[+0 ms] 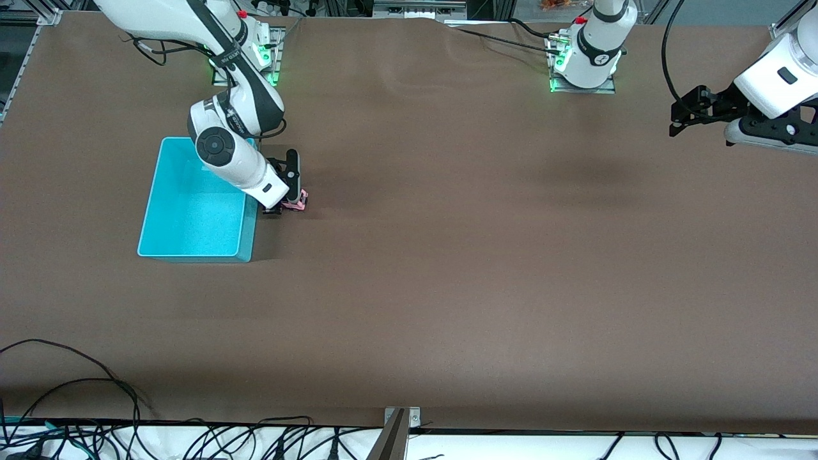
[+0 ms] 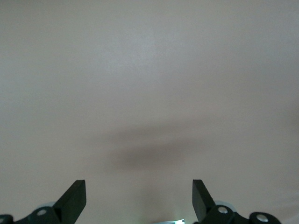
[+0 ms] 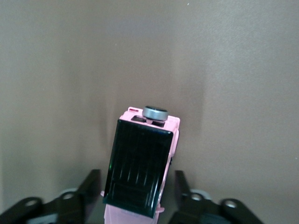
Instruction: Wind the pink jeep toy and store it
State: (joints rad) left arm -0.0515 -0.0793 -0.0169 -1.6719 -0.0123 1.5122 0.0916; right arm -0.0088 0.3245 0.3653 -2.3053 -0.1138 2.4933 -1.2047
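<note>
The pink jeep toy (image 1: 298, 203) stands on the brown table right beside the turquoise bin (image 1: 192, 220), on the bin's side toward the left arm's end. In the right wrist view the jeep (image 3: 139, 163) shows its black roof, pale pink body and a grey spare wheel. My right gripper (image 1: 287, 206) is down at the jeep; it (image 3: 137, 181) is open, with one finger on each side of the jeep and a small gap at each. My left gripper (image 1: 679, 119) is open and empty, up in the air at the left arm's end of the table; it (image 2: 138, 196) sees only bare table.
The turquoise bin holds nothing that shows; the right arm's wrist partly covers its corner. Cables lie along the table edge nearest the front camera (image 1: 96, 409). A small metal bracket (image 1: 401, 416) sits at the middle of that edge.
</note>
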